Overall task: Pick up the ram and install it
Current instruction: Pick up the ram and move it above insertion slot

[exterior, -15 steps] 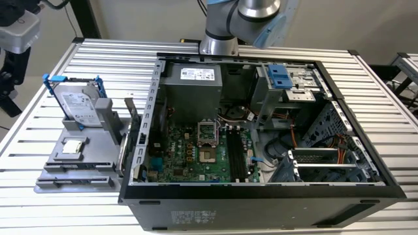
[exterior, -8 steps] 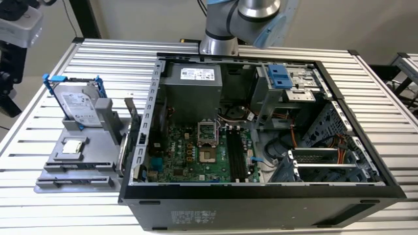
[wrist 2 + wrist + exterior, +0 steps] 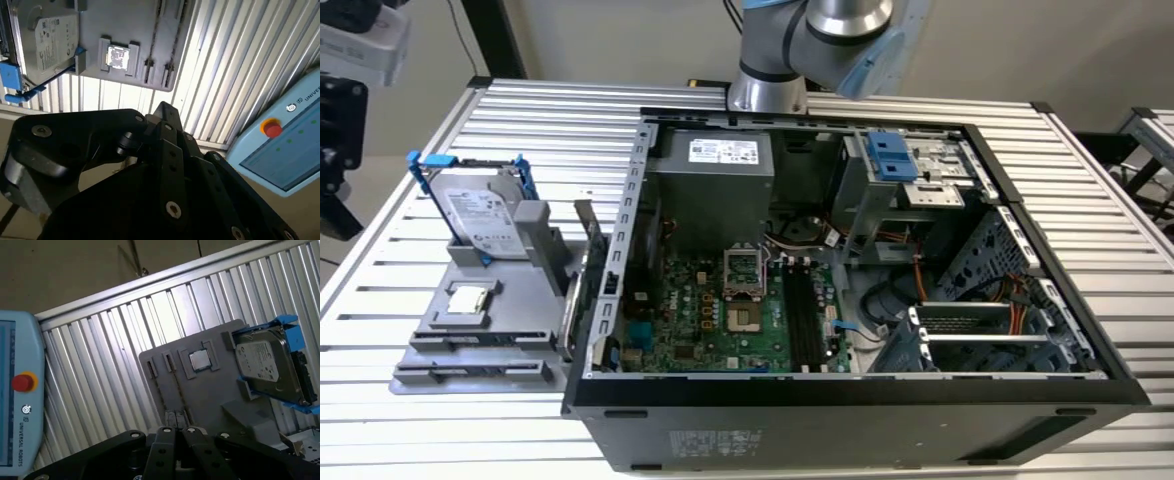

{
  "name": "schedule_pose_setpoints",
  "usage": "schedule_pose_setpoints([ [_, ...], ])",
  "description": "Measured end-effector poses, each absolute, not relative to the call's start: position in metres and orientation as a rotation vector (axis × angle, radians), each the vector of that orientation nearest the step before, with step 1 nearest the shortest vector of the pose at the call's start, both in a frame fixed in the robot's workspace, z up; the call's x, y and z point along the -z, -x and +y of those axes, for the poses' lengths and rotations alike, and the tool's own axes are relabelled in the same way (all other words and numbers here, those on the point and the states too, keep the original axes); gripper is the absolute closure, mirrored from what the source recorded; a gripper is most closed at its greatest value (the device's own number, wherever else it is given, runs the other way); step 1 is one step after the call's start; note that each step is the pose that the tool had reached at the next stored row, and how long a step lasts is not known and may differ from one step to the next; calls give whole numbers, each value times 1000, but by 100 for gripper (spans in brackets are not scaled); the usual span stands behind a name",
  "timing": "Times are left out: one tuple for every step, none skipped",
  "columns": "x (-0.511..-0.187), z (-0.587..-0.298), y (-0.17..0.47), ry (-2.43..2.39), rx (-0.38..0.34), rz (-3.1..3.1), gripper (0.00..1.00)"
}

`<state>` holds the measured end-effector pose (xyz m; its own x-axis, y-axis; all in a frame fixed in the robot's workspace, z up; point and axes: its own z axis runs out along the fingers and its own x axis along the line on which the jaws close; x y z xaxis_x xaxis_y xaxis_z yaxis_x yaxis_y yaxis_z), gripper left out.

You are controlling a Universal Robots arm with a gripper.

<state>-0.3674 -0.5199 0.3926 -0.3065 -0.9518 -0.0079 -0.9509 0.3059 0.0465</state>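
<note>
**Bench** (image 3: 560,110): ribbed aluminium top, carrying all items below.

**Computer case** (image 3: 854,420): tower laid on its side, panel off. The motherboard (image 3: 707,320) is exposed, and its long black memory slots (image 3: 803,325) look vacant.

**Fixture tray** (image 3: 520,320): grey, on the bench just beside the case, on the exterior view's left. It carries:
- a hard drive (image 3: 483,215) in blue brackets, propped upright;
- a square silver CPU chip (image 3: 470,297) in a shallow recess;
- two narrow grooves (image 3: 170,365) beside the chip, of a shape to seat a memory stick.

**Ram**: its place cannot be told. No blue stick is made out with certainty. Whether it stands on edge in one of the grooves cannot be judged.

**Arm** (image 3: 807,40): rises behind the case's far wall.

**Tool** (image 3: 176,430): black linkage. In the first wrist view its two sides appear drawn together with nothing between them. It hangs above the bench, well apart from the tray and aimed roughly at the grooves.

**Teach pendant** (image 3: 17,390): pale blue with a red stop button, in both wrist views.

**Hazards, as judged:**
- With chip and drive so near the grooves, a small aiming error could close the tool on the wrong part.
- A thin board taken by its edge may tilt or slip.
- A tilted board would meet the slot askew and jam or bend.
- The case walls and cables crowd the way in.
</note>
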Motion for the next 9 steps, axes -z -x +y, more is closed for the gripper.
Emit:
schedule_pose_setpoints([
  [-393, -520, 367, -1860, 65, -2504, 100],
  [-393, -520, 367, -1883, 65, -2487, 100],
  [-393, -520, 367, -1905, 64, -2470, 100],
  [-393, -520, 367, -1928, 63, -2453, 100],
  [-393, -520, 367, -1951, 61, -2435, 100],
  [-393, -520, 367, -1976, 58, -2418, 100],
  [-393, -520, 367, -1997, 55, -2403, 100],
  [-393, -520, 367, -2020, 52, -2386, 100],
  [-392, -520, 367, -2044, 48, -2369, 100],
])
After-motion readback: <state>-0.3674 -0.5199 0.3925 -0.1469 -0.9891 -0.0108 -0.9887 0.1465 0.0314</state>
